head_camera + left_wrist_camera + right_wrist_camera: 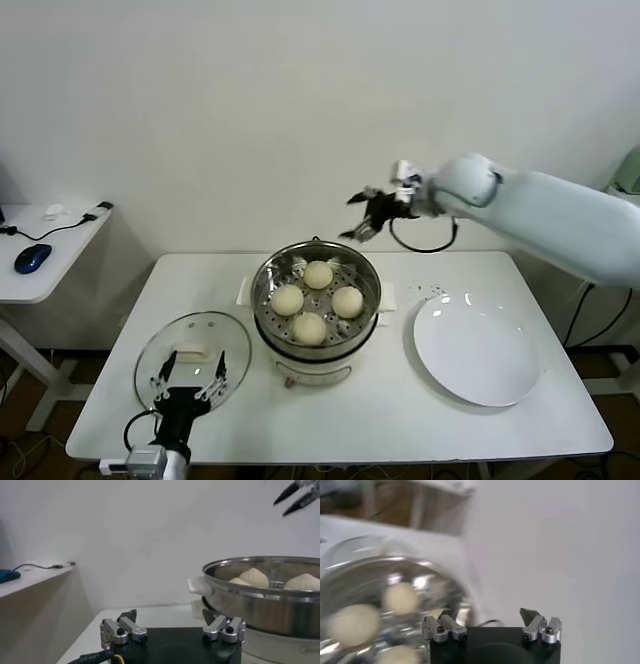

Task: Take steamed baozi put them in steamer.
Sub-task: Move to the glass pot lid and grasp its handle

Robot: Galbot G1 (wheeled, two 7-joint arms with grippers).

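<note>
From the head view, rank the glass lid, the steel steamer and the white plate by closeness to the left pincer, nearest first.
1. Round glass lid: directly beyond the left pincer, at the table's front left.
2. Shiny stainless-steel steamer: centre of the table, holding four cream-white baozi.
3. Flat white plate: far across, on the right side.

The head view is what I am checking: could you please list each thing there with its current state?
steamer: uncovered, holding four buns on its tray.
steamed baozi: all four inside the steamer, apart from each other.
glass lid: off, lying flat on the table left of the steamer.
white plate: bare.
right gripper: raised behind the steamer, jaws open, holding nothing.
left gripper: low beside the lid, jaws open.
</note>
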